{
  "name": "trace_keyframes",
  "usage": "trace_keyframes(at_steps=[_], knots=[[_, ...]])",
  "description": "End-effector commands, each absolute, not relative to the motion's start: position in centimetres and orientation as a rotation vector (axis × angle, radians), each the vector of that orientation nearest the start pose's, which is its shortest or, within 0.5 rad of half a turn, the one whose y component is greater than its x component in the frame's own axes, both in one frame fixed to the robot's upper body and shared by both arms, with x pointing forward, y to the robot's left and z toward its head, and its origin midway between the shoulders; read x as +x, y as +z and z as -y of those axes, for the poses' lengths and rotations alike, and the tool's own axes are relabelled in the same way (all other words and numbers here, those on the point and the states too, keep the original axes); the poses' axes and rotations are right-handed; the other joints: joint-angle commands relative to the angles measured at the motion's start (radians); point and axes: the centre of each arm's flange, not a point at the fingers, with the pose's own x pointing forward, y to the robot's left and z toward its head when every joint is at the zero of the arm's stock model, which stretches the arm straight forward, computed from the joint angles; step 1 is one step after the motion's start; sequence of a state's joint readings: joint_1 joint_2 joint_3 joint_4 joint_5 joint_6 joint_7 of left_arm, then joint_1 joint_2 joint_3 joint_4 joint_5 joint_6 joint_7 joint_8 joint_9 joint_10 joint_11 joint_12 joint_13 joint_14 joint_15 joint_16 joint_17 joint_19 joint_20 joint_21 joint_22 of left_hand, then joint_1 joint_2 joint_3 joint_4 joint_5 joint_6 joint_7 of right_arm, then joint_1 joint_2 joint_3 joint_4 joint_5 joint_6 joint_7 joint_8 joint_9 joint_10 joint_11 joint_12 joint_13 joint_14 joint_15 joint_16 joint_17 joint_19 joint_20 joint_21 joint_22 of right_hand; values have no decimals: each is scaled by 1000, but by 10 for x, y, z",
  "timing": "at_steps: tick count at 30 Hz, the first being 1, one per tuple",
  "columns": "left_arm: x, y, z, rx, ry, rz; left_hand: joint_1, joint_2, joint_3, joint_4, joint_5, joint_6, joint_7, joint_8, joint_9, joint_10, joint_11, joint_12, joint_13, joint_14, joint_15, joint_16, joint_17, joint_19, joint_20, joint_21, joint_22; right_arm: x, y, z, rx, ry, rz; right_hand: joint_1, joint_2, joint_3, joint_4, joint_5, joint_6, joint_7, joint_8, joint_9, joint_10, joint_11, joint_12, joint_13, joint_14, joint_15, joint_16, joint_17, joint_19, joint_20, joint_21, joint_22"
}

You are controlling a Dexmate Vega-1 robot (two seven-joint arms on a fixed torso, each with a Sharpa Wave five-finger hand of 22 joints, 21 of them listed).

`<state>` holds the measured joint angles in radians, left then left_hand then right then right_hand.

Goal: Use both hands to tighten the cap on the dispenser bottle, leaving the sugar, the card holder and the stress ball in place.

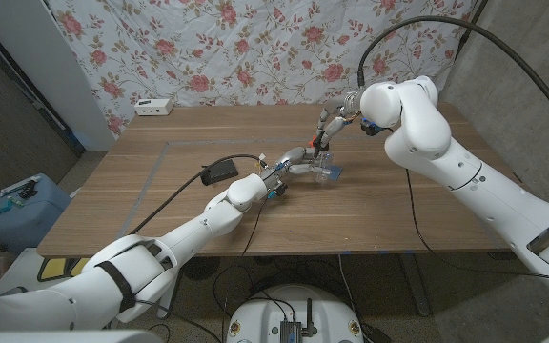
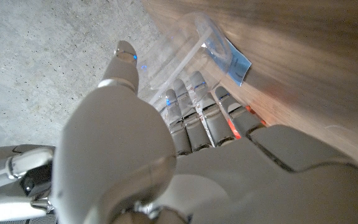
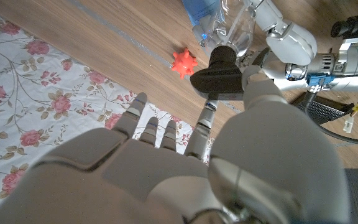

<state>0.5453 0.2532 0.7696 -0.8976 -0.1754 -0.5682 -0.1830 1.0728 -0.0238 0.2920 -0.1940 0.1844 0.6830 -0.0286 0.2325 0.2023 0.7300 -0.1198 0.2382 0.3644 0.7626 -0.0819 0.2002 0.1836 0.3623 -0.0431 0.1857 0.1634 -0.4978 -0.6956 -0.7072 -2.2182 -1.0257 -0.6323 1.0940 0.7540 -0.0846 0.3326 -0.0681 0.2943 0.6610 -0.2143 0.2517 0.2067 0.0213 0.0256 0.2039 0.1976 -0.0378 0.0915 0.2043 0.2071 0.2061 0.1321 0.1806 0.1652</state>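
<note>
Nearest in the head view, the left hand [image 1: 276,181] reaches in from the lower left toward the frame's middle, and its fingers [image 2: 199,102] are curled around the body of the clear plastic dispenser bottle with a blue label [image 1: 327,168], which sits just right of centre on the wooden surface [image 1: 160,181]. The thin transparent wall looks light, smooth and easily dented, so the hold belongs low on the body and should be firm rather than crushing — squeezing hard would likely buckle it or let it slip. Just beyond, the right hand [image 1: 324,131] comes down from the upper right; its fingers [image 3: 253,84] pinch the black pump cap [image 3: 221,73], the stiff, grippable part to turn. A small red spiky stress ball [image 3: 183,61] lies near the bottle in the right wrist view.
</note>
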Motion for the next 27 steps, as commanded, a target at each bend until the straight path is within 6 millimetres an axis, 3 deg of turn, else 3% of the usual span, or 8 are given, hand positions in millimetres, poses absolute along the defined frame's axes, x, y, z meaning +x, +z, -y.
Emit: trace_keyframes(at_steps=[1, 12, 27], knots=[[666, -48, -63, 528, -668, 710, -40, 97, 52, 43, -4, 99, -30, 4, 5, 10, -2, -1, 3, 9, -84, 5, 4, -3, -93, -1, 2, 492, 131, 127, -1758, 124, 204, -29, -4, -12, 12, -5, 12, 3, 0, 0, 9, 6, 8, 3, 11, 3, 10, 4, 12, 2, 8, 2], [668, -48, -63, 530, -665, 709, -41, 97, 52, 43, -5, 100, -28, 3, 5, 10, -3, -2, 4, 10, -82, 6, 4, -3, -92, -1, 2, 491, 132, 121, -1786, 74, 204, -108, -9, -41, 41, -15, 58, 48, 2, -6, 62, 15, 21, 3, 41, -3, 21, 6, 26, -2, 10, 2], [672, -46, -62, 537, -672, 705, -40, 99, 53, 43, -4, 101, -29, 3, 5, 11, -2, -3, 6, 9, -82, 5, 4, -3, -91, -1, 2, 497, 129, 116, -1808, 26, 186, -203, 5, -70, 81, -24, 160, 80, 20, -9, 134, 21, 33, 2, 89, -20, 35, 7, 58, -11, 14, 2]])
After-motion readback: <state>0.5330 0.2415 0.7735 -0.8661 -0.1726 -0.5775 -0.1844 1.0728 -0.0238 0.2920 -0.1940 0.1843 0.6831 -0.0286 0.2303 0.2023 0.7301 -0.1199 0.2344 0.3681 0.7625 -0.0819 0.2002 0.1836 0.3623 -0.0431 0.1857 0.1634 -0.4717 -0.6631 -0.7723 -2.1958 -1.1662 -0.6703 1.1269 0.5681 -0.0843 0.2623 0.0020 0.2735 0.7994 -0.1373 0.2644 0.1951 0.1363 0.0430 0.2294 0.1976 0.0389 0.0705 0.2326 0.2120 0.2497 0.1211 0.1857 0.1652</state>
